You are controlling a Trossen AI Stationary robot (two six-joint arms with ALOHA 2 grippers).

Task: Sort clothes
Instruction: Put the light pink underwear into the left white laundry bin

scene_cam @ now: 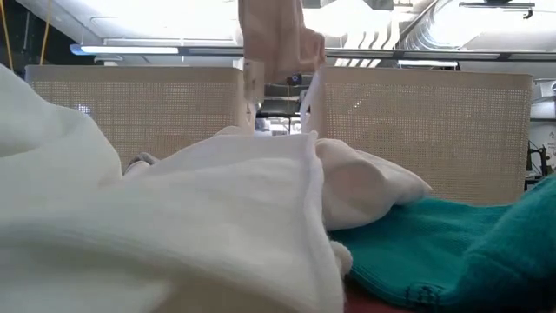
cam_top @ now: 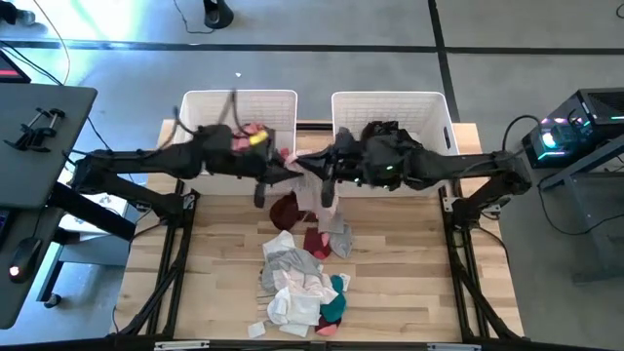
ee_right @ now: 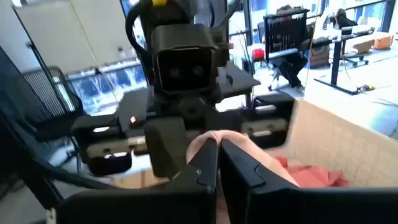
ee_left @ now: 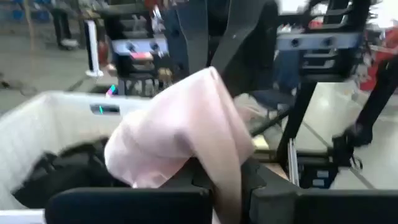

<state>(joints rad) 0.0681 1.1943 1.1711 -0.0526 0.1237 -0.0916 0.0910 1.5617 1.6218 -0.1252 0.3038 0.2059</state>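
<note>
Between the two white baskets (cam_top: 240, 100), just in front of their near walls, the left gripper (cam_top: 295, 168) and the right gripper (cam_top: 317, 168) meet tip to tip, both clamped on one pale pink garment (ee_left: 186, 130). The garment hangs from the closed fingers toward the table (cam_top: 224, 244), draped over the left gripper's own. The heap of remaining clothes (cam_top: 302, 278) lies on the table, on the side of the baskets nearer the robot.
</note>
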